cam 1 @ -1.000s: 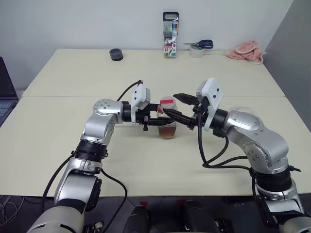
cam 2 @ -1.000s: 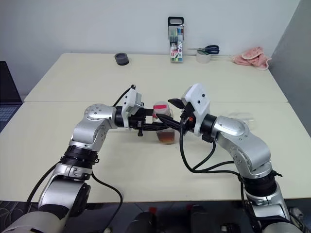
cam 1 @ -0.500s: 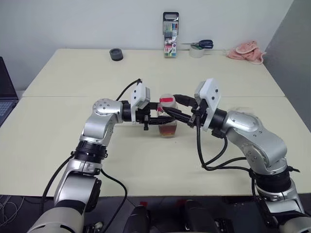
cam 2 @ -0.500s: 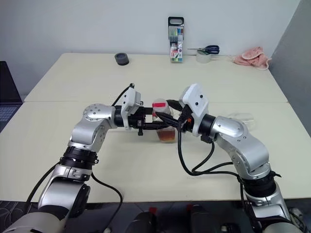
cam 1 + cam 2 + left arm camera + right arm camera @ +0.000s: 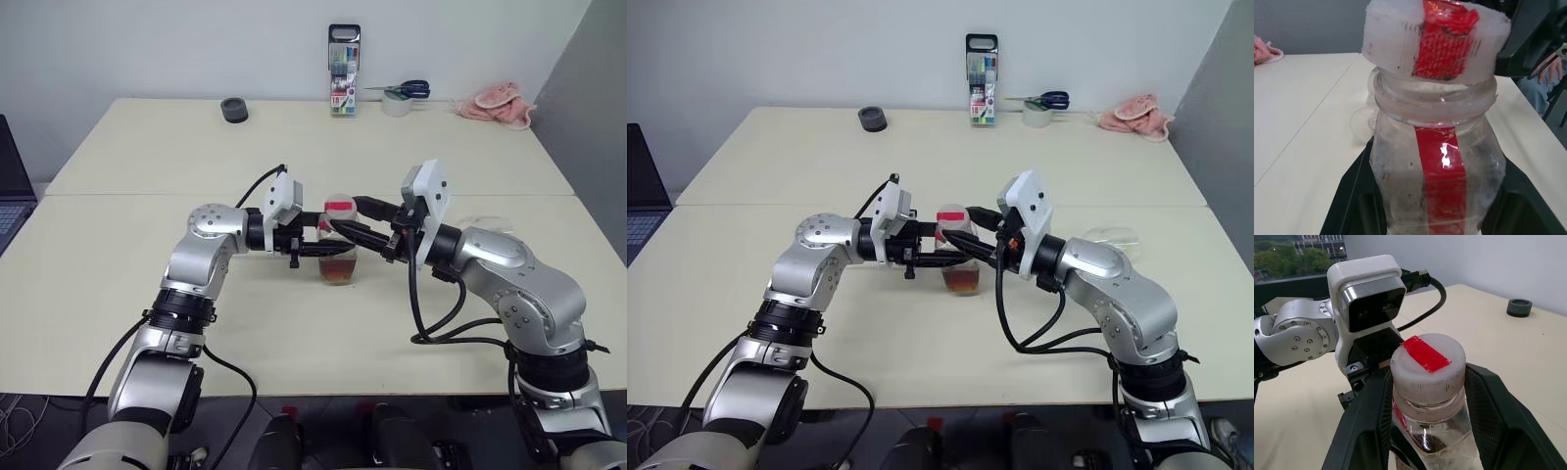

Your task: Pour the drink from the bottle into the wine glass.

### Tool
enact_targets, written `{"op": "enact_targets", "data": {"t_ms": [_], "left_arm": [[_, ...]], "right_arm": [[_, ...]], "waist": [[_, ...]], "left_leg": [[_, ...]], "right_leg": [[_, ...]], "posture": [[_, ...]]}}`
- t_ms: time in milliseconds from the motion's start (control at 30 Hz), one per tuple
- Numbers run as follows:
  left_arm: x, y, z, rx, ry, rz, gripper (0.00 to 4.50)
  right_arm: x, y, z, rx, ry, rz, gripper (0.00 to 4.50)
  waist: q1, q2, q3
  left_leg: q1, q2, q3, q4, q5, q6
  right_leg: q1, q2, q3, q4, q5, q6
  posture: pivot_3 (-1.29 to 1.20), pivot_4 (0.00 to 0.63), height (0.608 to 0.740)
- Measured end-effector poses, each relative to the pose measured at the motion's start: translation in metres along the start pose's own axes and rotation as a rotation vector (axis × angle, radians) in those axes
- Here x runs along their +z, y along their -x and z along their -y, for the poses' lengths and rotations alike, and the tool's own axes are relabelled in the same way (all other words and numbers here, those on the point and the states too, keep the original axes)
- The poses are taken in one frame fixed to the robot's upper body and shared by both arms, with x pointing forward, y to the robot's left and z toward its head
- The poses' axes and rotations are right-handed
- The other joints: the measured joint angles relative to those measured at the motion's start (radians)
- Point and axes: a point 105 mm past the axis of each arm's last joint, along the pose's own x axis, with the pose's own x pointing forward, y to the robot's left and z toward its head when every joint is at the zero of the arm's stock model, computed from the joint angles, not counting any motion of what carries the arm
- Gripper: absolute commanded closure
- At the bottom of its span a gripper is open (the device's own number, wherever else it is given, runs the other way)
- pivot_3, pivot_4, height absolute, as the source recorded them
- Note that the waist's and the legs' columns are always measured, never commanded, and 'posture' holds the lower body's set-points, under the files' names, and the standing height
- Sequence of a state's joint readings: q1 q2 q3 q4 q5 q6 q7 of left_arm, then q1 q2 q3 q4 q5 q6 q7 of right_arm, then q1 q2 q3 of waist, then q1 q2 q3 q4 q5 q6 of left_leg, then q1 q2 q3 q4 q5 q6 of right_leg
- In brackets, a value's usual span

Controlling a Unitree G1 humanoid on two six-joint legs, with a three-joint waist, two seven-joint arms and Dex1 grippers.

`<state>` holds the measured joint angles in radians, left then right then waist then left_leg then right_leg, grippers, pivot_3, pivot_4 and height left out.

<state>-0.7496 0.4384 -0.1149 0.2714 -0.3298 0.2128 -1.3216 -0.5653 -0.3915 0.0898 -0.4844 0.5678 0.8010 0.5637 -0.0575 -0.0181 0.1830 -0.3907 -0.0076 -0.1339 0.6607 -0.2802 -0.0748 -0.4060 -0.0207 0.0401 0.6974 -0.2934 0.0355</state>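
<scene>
Cream table (image 5: pixel 147 294) w/ a seam across the middle, white wall behind, marker case (image 5: pixel 344 71), scissors (image 5: pixel 404 89) and a pink cloth (image 5: pixel 498 104) along the far edge, and my work's dead centre: the bottle (image 5: pixel 336 238) is held upright above the tabletop btwn both arms. Left gripper (image 5: pixel 312 243) is clamped on the bottle's body, one black finger each side in the left wrist view, red label strip facing the cam. Right gripper (image 5: pixel 355 217) reaches in from the other side at cap height; in the right wrist view its fingers (image 5: pixel 1362 428) bracket the white cap (image 5: pixel 1427 366) w/ a sliver of gap, so I read it as around the cap, not squeezing yet. Cap's on, so I judge we're at the unscrewing step. Handling, my guess: thin clear plastic, light, the drink (image 5: pixel 337 268) fills only the bottom part, so the walls will dent if I over-squeeze and the thing's easy to tip. Best hold is low on the body for the left, cap rim for the right; ribbed edge should give decent bite. Wine glass (image 5: pixel 1113 238) sits well apart beyond the right forearm, hard to make out; fragile, top-heavy, pour gently. Vs a sec ago: right fingers were splayed wider and angled past the cap, now they're level and drawn in round it. Left hasn't budged, bottle same spot.
</scene>
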Motion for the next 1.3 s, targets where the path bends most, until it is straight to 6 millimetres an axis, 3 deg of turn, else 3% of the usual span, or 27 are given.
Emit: {"op": "enact_targets", "data": {"t_ms": [133, 633, 800, 933, 1067, 1133, 1300], "left_arm": [[-0.002, 0.002, -0.001, 0.009, 0.002, -0.008, 2.74], [-0.003, 0.002, -0.002, 0.020, 0.007, -0.011, 2.74], [-0.006, 0.011, -0.017, 0.147, 0.035, 0.000, 2.74], [-0.015, 0.043, -0.055, 0.471, 0.053, 0.004, 2.74], [-0.023, 0.094, -0.088, 0.832, 0.039, -0.029, 2.74], [-0.025, 0.120, -0.095, 0.977, 0.051, -0.027, 2.74], [-0.039, 0.161, -0.093, 1.170, 0.098, -0.043, 2.74]], "right_arm": [[0.006, 0.000, -0.007, 0.026, 0.021, 0.021, 1.06], [0.007, -0.002, -0.009, 0.015, 0.133, 0.011, 1.05], [0.010, 0.009, -0.006, 0.032, 0.160, -0.016, 1.05], [0.012, 0.021, -0.012, 0.090, 0.152, -0.046, 1.05], [0.008, 0.016, -0.018, 0.129, 0.133, -0.057, 1.05], [0.004, 0.004, -0.022, 0.145, 0.120, -0.059, 1.05], [0.001, -0.020, -0.024, 0.158, 0.132, -0.061, 1.05]], "waist": [[0.000, 0.000, 0.000], [0.000, 0.000, 0.000], [0.001, 0.000, 0.000], [0.000, 0.000, 0.000], [-0.002, 0.000, 0.000], [-0.002, 0.000, 0.000], [0.000, 0.000, 0.000]], "left_leg": [[0.000, 0.000, 0.000, 0.000, 0.000, 0.000], [0.000, 0.000, 0.000, 0.000, 0.000, 0.000], [0.000, 0.000, 0.000, 0.000, 0.000, 0.000], [0.000, 0.000, 0.000, 0.000, 0.000, 0.000], [0.000, 0.001, 0.000, 0.000, 0.000, 0.000], [0.000, 0.000, -0.001, 0.000, 0.000, 0.000], [0.000, 0.000, -0.001, 0.000, 0.001, -0.002]], "right_leg": [[0.000, 0.000, 0.000, 0.000, 0.000, 0.000], [0.000, 0.000, 0.000, 0.000, 0.000, 0.000], [0.000, 0.000, 0.000, 0.000, 0.000, 0.000], [0.000, 0.000, 0.000, 0.000, 0.000, 0.000], [0.000, 0.000, 0.000, 0.000, 0.000, 0.000], [-0.001, 0.000, 0.000, 0.000, 0.000, 0.000], [-0.001, -0.001, 0.000, 0.000, 0.000, 0.000]], "posture": [[0.00, 0.150, 0.740], [0.00, 0.150, 0.740], [0.00, 0.150, 0.740], [0.00, 0.150, 0.740], [0.00, 0.150, 0.740], [0.00, 0.150, 0.740], [0.00, 0.150, 0.740]]}}
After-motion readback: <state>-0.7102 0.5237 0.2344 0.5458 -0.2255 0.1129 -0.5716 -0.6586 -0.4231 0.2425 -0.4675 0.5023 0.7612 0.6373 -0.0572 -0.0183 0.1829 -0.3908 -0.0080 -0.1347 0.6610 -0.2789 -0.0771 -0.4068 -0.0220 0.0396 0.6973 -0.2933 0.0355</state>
